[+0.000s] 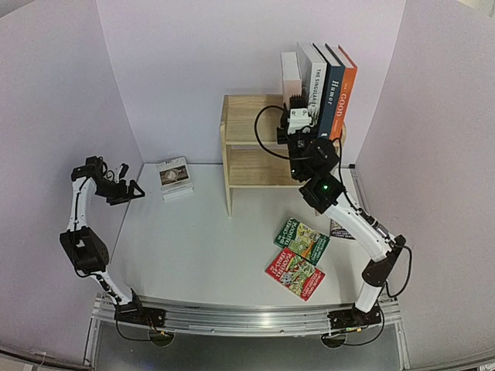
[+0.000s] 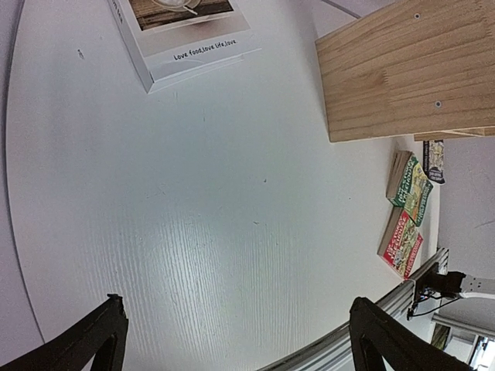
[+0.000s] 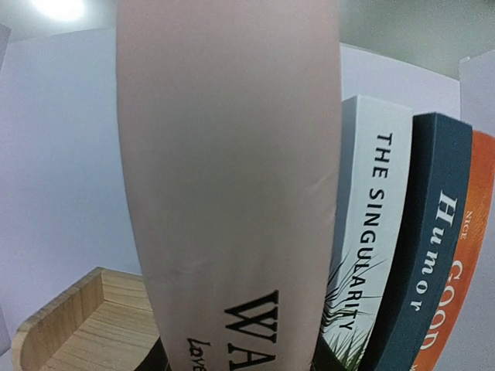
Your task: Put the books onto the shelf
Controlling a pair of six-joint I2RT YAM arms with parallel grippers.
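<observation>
Right wrist: tool clamps pale book.

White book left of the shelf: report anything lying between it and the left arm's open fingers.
Nothing visible does. Only bare table separates the left gripper from the white book; the shelf stands off to the side.
</observation>
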